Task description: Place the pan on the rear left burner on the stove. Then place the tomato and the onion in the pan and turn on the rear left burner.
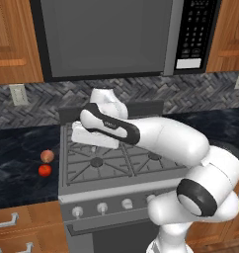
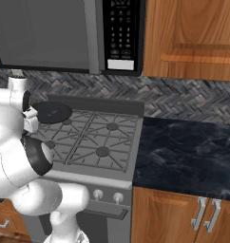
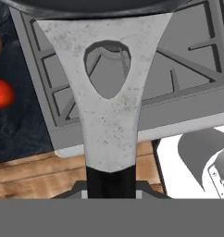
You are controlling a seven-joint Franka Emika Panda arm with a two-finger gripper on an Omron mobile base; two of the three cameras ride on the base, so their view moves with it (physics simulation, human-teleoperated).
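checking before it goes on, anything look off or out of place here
Nothing stands out. The gripper is shut on the pan handle over the stove rear left; tomato and onion sit on the counter.

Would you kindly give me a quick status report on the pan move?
Gripper shut on pan handle. Pan over stove's rear left. Tomato, onion waiting on left counter. Nothing blocking.

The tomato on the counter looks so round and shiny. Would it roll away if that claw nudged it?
Probably. The tomato is a smooth ball on flat dark counter, so a nudge would likely send it rolling. Its glossy skin may also slip between fingers.
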